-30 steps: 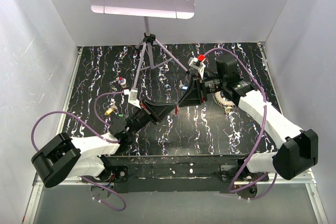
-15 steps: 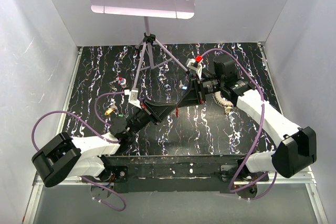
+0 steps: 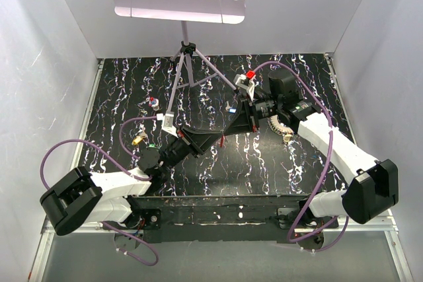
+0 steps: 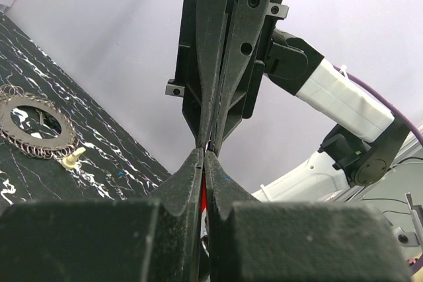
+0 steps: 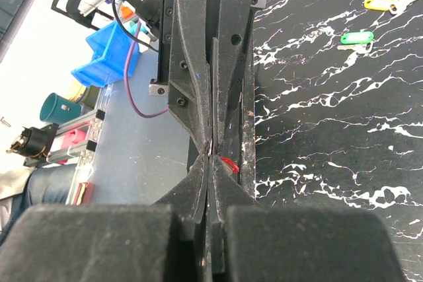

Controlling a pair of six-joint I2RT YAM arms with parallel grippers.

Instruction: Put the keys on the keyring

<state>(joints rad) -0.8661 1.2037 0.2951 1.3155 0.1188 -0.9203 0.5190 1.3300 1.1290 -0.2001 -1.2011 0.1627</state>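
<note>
My left gripper (image 3: pixel 220 139) and right gripper (image 3: pixel 229 134) meet tip to tip above the table's middle. In the left wrist view the left gripper (image 4: pixel 203 155) is just starting to open, with a red key (image 4: pixel 203 193) at its tips. In the right wrist view the right gripper (image 5: pixel 211 163) is shut on a thin metal sliver at the same spot, with the red key (image 5: pixel 229 163) sticking out beside the tips. The keyring (image 4: pixel 36 127) lies flat with a cream key (image 4: pixel 71 158) at its rim; it is partly hidden under the right arm (image 3: pixel 283 127). A yellow key (image 5: pixel 383 2) and a green key (image 5: pixel 355 37) lie loose.
A music stand's tripod (image 3: pixel 188 64) stands at the back centre. A small red-and-white object (image 3: pixel 153 102) lies at the left, with the yellow key (image 3: pixel 137 141) and green key (image 3: pixel 151 143) nearer. White walls enclose the table. Purple cables loop from both arms.
The right arm has shifted slightly, its forearm drawn a little inward. The right gripper has closed and the left is starting to open; they stay tip to tip at the same spot.
</note>
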